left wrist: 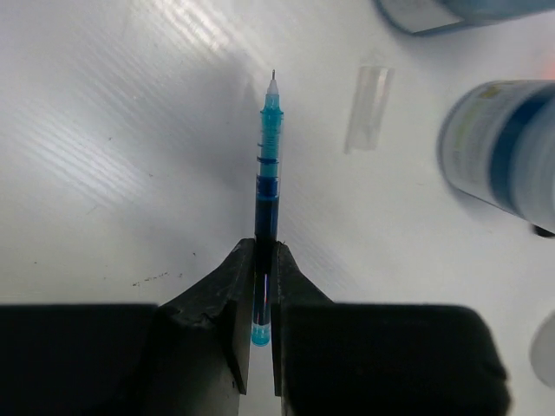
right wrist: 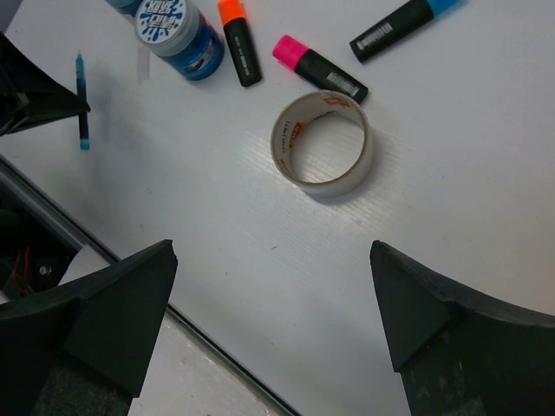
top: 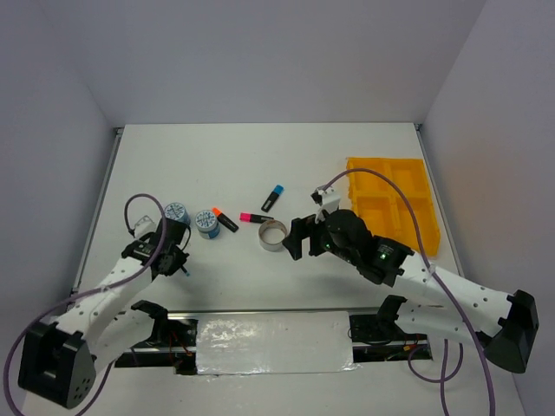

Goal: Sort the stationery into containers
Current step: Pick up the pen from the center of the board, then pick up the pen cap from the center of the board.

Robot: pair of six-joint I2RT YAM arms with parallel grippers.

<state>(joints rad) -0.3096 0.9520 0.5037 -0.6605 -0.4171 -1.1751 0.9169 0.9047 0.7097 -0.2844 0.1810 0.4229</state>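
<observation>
Black fingers of the left gripper [left wrist: 263, 253] fill the bottom of the left wrist view, pinched tight on the tail end of a thin blue pen [left wrist: 268, 178] whose bare tip points to 12 o'clock. The largest thing on the table, the yellow tray [top: 406, 175], sits at 3 o'clock in the top view with nothing visible in its four compartments, well apart from the pen at 8 o'clock. The right gripper [right wrist: 273, 260] hangs between them, jaws spread wide and holding nothing, over the silvery tape ring [right wrist: 323, 141]. Two blue-white jars [top: 177, 211] stand at 9 o'clock, just beside the left gripper. The orange marker [right wrist: 238, 43], pink marker [right wrist: 319, 69] and blue marker [right wrist: 403, 26] lie near the ring. A clear cap [left wrist: 368, 108] lies at 1 o'clock of the pen. With so short a hold on so slim a barrel, the pen could well swivel or slip on the way across, and the right arm stands in that path, so the two could collide.
</observation>
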